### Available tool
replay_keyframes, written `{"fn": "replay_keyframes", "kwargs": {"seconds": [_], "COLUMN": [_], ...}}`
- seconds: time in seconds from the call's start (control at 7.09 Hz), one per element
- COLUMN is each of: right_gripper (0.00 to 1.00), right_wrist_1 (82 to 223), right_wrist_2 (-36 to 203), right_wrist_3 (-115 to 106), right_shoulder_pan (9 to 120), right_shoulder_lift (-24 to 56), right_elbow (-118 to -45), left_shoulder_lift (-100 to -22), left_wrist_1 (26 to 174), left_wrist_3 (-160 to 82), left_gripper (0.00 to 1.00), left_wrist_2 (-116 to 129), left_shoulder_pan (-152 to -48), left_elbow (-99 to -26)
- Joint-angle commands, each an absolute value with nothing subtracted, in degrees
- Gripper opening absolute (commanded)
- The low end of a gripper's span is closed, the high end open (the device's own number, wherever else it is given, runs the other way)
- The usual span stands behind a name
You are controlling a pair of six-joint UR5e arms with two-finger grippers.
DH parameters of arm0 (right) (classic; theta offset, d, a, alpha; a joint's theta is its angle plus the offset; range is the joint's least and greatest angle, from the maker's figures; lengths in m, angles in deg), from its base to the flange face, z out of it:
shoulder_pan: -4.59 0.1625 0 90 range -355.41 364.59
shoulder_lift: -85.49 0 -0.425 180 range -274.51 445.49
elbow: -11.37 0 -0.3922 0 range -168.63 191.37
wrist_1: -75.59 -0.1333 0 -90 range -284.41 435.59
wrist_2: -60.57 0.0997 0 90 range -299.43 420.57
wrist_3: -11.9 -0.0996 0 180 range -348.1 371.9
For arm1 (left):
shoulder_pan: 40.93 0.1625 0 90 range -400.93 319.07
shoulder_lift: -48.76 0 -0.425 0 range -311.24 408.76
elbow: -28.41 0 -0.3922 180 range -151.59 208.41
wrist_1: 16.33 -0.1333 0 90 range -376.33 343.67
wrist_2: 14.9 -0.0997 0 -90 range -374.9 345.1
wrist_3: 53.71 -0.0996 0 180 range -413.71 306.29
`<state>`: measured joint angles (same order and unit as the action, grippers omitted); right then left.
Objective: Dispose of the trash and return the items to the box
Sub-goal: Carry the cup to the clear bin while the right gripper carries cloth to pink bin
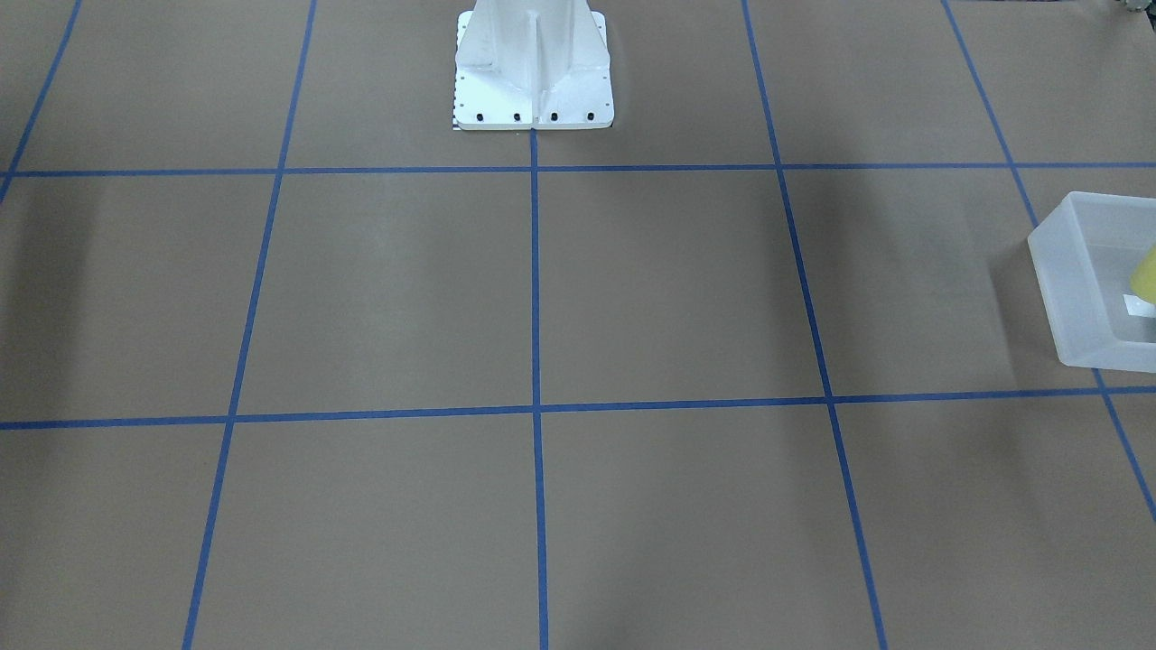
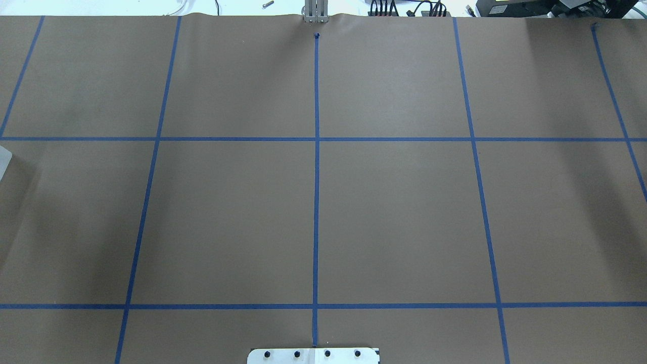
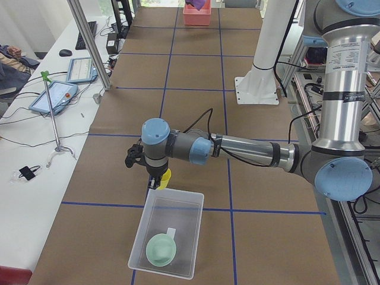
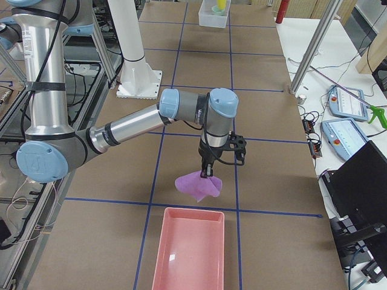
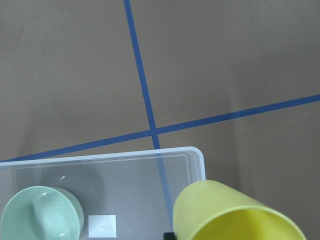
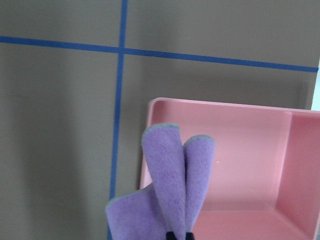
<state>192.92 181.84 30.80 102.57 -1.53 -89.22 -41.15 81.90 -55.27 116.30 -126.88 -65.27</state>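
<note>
My left gripper (image 3: 155, 181) is shut on the yellow cup (image 5: 235, 217) and holds it above the far end of the translucent box (image 5: 197, 160). The cup also shows in the front view (image 1: 1145, 275) over the box (image 1: 1070, 271). The mint-green bowl (image 5: 42, 220) sits inside the box, next to a white label (image 5: 102, 226). My right gripper (image 4: 207, 171) is shut on a purple cloth (image 6: 170, 195) and holds it in the air by the far rim of a pink bin (image 6: 240, 140). Only a dark tip of each gripper shows in the wrist views.
The white robot pedestal (image 1: 533, 81) stands at the table's middle back. Brown paper with blue tape lines covers the table (image 2: 394, 217). The pink bin (image 4: 188, 248) is at the table's right end and the box (image 3: 168, 231) at its left end. Tablets and cables lie beyond the operators' edge.
</note>
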Motion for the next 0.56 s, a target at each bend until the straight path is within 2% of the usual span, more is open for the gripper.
{"fn": "replay_keyframes", "kwargs": {"seconds": [0.0,0.28,0.42], "right_gripper": [0.0,0.0,0.56], "right_wrist_1": [177.17,170.27,170.25], "right_wrist_2": [180.45,180.45,180.54], "right_wrist_3": [37.04,37.83,37.57], "right_shoulder_pan": [107.51,107.43,107.51], "right_shoulder_lift": [-2.13,-3.46,-3.72], "right_elbow": [-72.45,-66.7,-66.24], "left_shoulder_lift": [-41.68,-41.85,-41.77], "left_wrist_1": [84.3,86.5,87.46], "left_wrist_3": [-55.82,-55.21,-55.47], "left_gripper": [0.0,0.0,0.0], "left_wrist_2": [116.32,116.5,116.58], "left_shoulder_pan": [-126.98,-126.98,-126.98], "left_elbow": [-60.55,-57.91,-55.64]}}
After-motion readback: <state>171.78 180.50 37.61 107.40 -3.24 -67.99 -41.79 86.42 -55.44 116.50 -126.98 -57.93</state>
